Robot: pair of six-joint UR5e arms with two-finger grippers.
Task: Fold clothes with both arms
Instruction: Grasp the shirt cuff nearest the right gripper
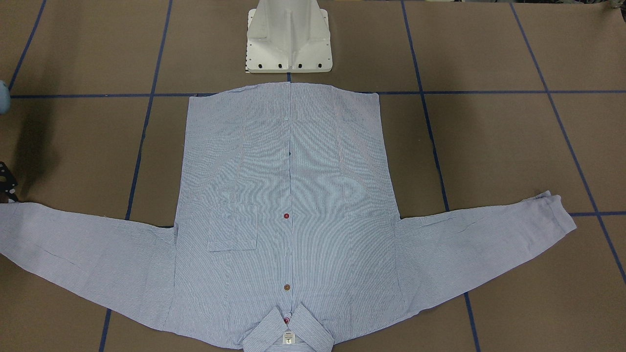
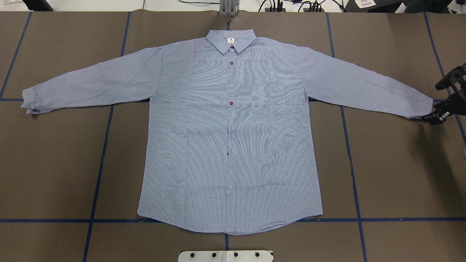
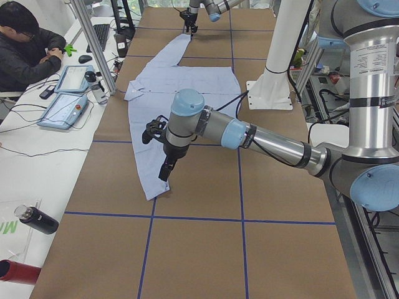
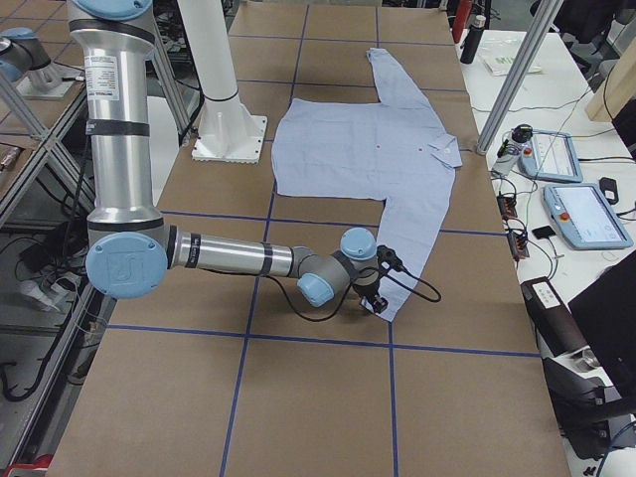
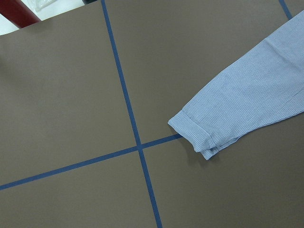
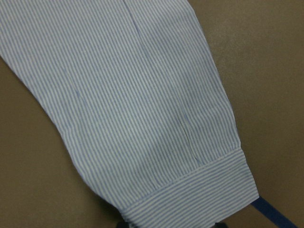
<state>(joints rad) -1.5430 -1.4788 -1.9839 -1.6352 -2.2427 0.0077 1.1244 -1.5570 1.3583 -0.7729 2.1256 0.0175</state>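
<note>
**Brown-papered bench [image 2: 393, 174], one shirt [image 2: 233, 145] laid flat, two arms at its ends**

Brown paper covers the whole bench, ruled into large squares by blue tape lines [image 2: 105, 145]. One blue-and-white striped shirt lies spread face up across the middle. Its collar [image 2: 218, 40] points toward the edge far from the robot, and its hem toward the single white pedestal [image 1: 288, 39] at the robot's edge. Its two sleeves [image 2: 91, 82] run out flat, one toward each end of the bench. Down the front show two red buttons [image 2: 231, 103], one brown button [image 2: 230, 63] and one pale button [image 2: 230, 186] near the hem. There is also one chest pocket [image 2: 269, 100] and one white neck label [image 2: 230, 40].

Two arms are in view. The right arm [image 4: 229, 253] reaches low over the bench's right end, and the right gripper [image 2: 435, 116] sits at the tip of the right cuff [image 6: 190, 194], touching or just beside it. Its wrist camera shows that cuff close up, with two dark patches at the bottom edge of the view, one by each corner of the cuff. The fingers are still parted, not yet clamped on the cloth.

The left arm [image 3: 274, 142] stretches over the left end, and the left gripper [image 3: 165, 169] hangs high beyond the left cuff [image 5: 194, 130]. Only a side view shows it, so its state cannot be told.

One person [image 3: 25, 50] sits at the side desk [image 3: 37, 162] along the far edge, where two tablets [image 3: 75, 78] lie
</note>
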